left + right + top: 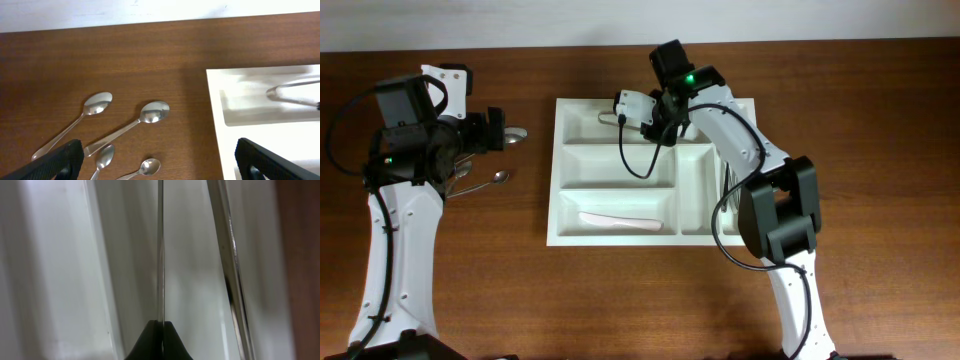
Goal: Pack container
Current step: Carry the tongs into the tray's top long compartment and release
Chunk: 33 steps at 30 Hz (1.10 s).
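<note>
The container (565, 170) is a white compartment tray in the middle of the table; its left wall shows in the left wrist view (216, 115). My right gripper (622, 114) is over the top wide compartment. It is shut on one thin arm of a pair of metal tongs (160, 250), seen edge-on, with the other arm beside it. My left gripper (160, 167) hangs open left of the tray above several loose spoons (150, 114), its fingers (60, 162) wide apart and holding nothing. In the overhead view it sits at the tray's upper left (505, 135).
A white plastic knife (620, 222) lies in the bottom wide compartment. Metal cutlery (730, 180) fills the right narrow compartment. Small spoons (485, 183) lie on the wood under the left arm. The right arm's cable (650, 165) droops over the middle compartment.
</note>
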{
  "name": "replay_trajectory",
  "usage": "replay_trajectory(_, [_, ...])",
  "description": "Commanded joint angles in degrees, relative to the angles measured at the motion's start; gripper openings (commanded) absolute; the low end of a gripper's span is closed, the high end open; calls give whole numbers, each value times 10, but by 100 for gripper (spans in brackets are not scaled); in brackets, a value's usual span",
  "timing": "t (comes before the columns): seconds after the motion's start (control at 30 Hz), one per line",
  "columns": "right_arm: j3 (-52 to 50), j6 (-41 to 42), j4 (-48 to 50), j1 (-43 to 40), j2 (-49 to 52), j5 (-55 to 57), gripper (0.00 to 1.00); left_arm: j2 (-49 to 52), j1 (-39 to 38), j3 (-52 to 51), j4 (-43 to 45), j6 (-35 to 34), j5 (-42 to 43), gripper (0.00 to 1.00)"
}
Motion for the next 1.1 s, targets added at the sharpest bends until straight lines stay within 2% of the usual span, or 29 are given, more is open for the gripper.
replay_trajectory(0.0, [-1,-3,2,9,6,-19,4,3,2,12,0,9,-4,99])
replay_trajectory(0.4, [-1,12,11,9,12,-19,5,3,2,12,0,9,-4,99])
replay_trajectory(0.43, [-1,12,10,9,12,-21,15,3,2,12,0,9,-4,99])
replay_trajectory(0.47, [-1,12,10,9,12,-21,34,3,2,12,0,9,-4,99])
replay_trajectory(0.5, [-1,12,10,9,13,-21,41,3,2,12,0,9,-4,99])
replay_trajectory(0.63, [0,42,11,9,12,-21,49,3,2,12,0,9,-4,99])
replay_trajectory(0.8, [19,138,8,5,-21,-21,50,3,2,12,0,9,-4,99])
replay_trajectory(1.07, [137,273,-57,-46,-120,10,63,3,2,12,0,9,-4,99])
